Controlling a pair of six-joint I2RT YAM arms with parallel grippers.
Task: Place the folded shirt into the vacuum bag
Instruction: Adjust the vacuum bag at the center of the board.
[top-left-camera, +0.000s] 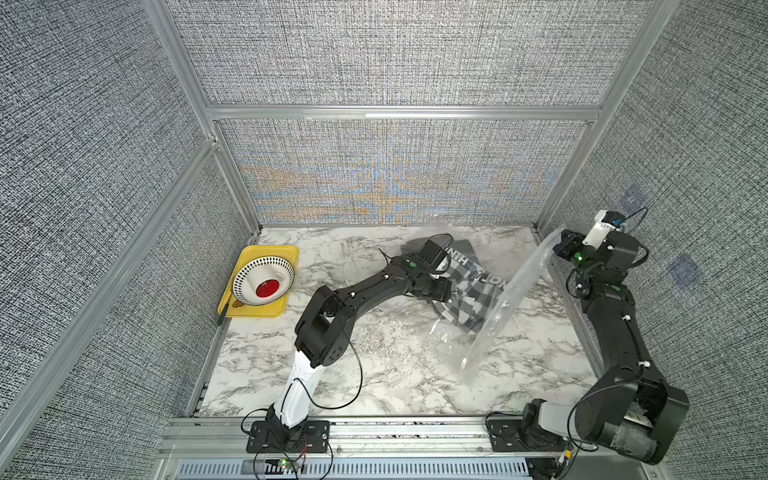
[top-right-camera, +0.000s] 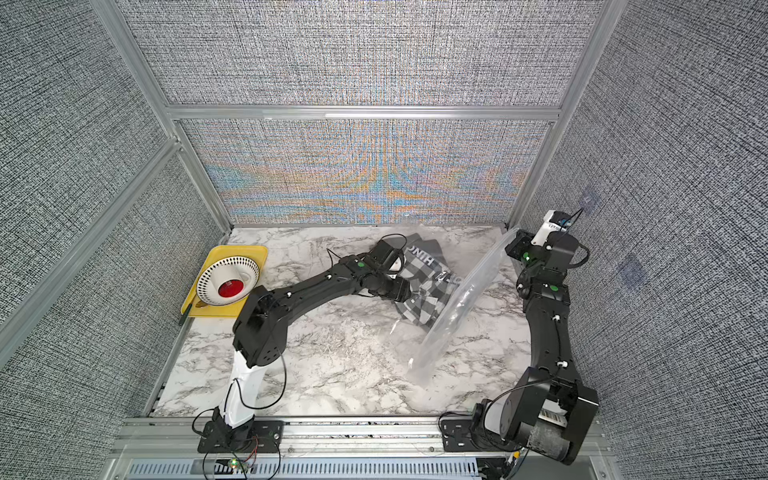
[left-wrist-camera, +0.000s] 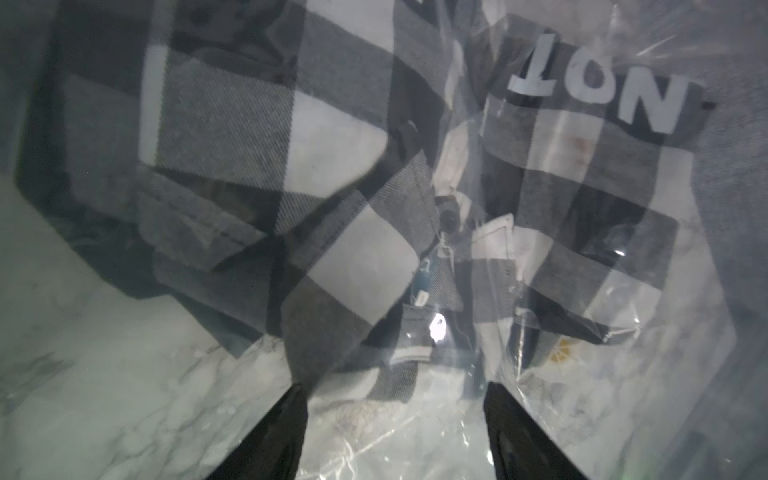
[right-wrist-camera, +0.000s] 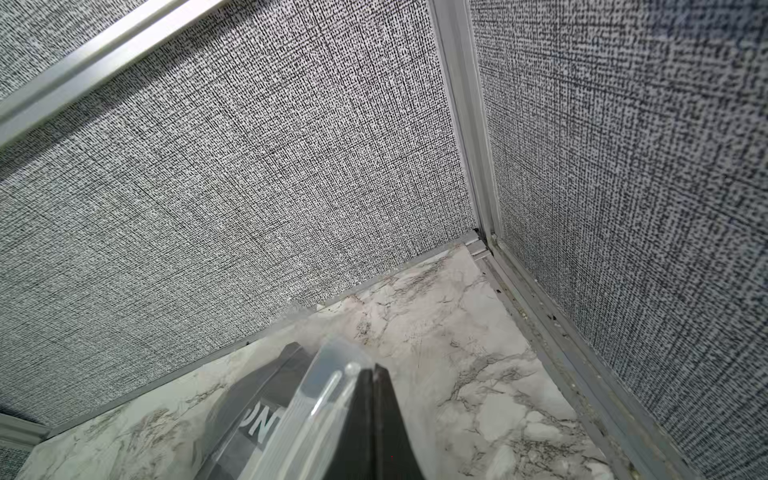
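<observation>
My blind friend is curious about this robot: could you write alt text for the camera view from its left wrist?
A grey-and-white checked shirt with white lettering lies on a marble table, with crinkly clear plastic of the vacuum bag over part of it. In the foreground, the two black fingers of the left gripper stand apart, gripping nothing.

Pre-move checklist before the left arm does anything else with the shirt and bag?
1. Right gripper shut on the vacuum bag zip edge: ok.
2. Bag's top layer lifted off the table, mouth open: ok.
3. Left gripper open, nothing between its fingers: ok.
4. Shirt fully past the bag mouth: cannot tell.
5. Yellow tray apart from the left arm: ok.
</observation>
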